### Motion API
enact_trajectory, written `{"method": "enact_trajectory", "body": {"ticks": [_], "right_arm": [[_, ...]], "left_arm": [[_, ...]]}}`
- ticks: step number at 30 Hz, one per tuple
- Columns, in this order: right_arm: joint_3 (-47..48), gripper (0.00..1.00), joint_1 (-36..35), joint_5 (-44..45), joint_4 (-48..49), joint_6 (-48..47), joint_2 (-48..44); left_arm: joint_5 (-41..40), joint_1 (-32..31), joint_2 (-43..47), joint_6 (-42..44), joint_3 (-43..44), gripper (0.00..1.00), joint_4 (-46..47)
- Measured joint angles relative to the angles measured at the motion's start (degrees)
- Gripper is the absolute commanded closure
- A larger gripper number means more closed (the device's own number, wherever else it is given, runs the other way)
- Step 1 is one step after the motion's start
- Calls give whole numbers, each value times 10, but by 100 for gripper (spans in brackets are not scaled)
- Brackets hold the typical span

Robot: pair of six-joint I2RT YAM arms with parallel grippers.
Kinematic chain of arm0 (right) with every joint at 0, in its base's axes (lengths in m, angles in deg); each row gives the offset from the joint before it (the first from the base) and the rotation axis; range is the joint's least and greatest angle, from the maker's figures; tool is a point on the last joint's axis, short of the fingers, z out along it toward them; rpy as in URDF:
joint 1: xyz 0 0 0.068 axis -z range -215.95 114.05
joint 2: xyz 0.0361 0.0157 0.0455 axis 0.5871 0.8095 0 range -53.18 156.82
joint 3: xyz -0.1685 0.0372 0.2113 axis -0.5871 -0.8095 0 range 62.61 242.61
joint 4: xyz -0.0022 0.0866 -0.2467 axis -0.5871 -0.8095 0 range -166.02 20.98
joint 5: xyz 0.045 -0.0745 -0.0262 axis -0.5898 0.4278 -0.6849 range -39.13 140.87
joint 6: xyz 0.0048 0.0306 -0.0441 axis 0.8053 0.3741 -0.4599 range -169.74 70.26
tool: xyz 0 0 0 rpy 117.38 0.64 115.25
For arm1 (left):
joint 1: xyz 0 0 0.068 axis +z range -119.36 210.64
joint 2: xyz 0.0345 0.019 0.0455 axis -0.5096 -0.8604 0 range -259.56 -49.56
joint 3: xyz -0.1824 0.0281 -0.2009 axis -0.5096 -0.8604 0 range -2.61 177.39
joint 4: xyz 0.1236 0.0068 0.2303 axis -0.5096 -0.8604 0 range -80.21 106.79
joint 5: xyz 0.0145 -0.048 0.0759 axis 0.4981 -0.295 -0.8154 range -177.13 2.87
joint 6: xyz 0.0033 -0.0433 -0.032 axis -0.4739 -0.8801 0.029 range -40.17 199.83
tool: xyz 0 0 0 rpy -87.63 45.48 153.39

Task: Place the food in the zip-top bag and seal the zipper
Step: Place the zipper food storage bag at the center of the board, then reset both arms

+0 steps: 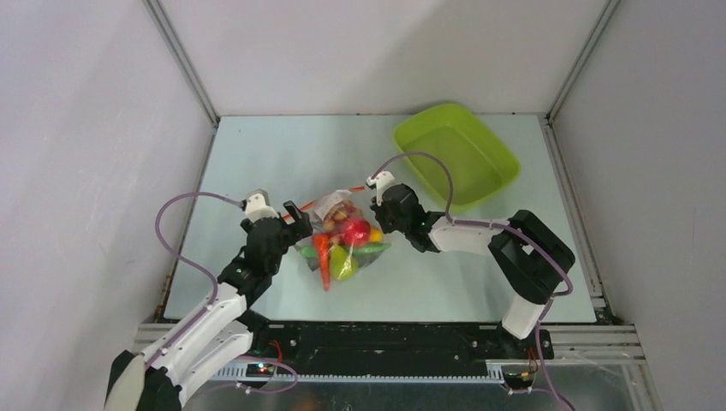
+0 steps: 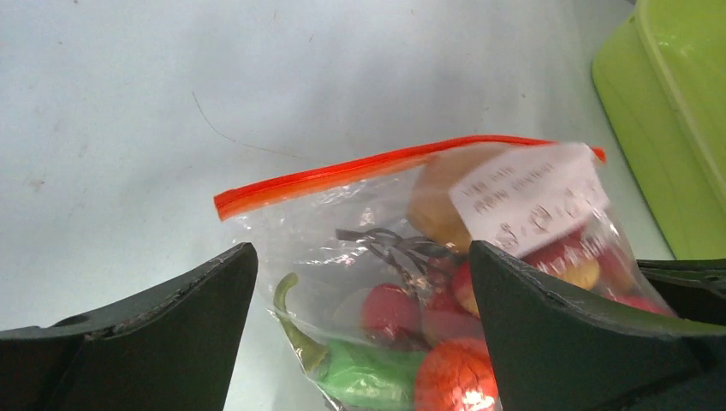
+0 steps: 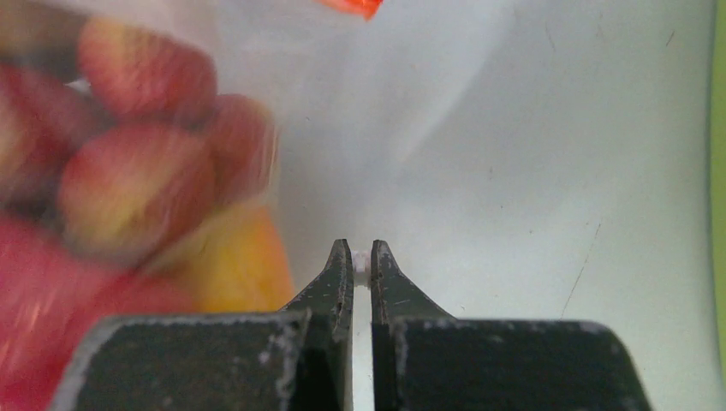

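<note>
zipper org-red | bag clear | apple red | carrot org | tray lime-grn

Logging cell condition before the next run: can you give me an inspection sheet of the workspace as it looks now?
Surface: pale table, faint scratches.
Job's things: zip-top bag lies mid-table with the food inside; zipper looks flat, seal unconfirmed.
Clutter: lime-green tray, far right, empty.
Grippers: left gripper open, fingers either side of the bag's left edge; right gripper shut on a small white tab.
Cables: purple cable looped along each arm, free of the bag.
Surroundings: white walls, metal frame rails.
</note>
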Motion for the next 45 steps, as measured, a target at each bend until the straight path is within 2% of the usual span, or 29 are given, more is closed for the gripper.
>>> {"method": "enact_trajectory", "body": {"ticks": [3,4,5,12,13,18,22,25,28,36,45], "right_arm": [[14,99,7,-2,-19,15,21],[15,92,9,-2,-26,20,26],[15,82,10,-2,-32,26,29],[15,57,9,-21,-62,62,33],[15,51,9,-22,-63,64,33],[15,44,1,-19,-79,70,26],[3,36,-2,-3,-90,82,-23],[-17,26,2,7,-95,94,-98],[-37,3,11,18,-101,105,-188],[-73,1,38,80,-131,107,-428],[-97,1,39,229,-208,88,-552]], "left_arm": [[6,5,-9,-8,0,0,3],[7,6,-10,-10,0,0,0],[8,7,-11,-12,0,0,-5],[20,8,16,-28,0,0,-43],[20,8,24,-31,0,0,-47],[21,8,63,-36,6,0,-85],[28,8,69,-35,50,0,-152],[32,8,78,-35,102,0,-207],[34,8,101,-35,151,0,-256],[32,8,192,-35,226,0,-333],[4,8,232,-35,273,0,-418]]}}
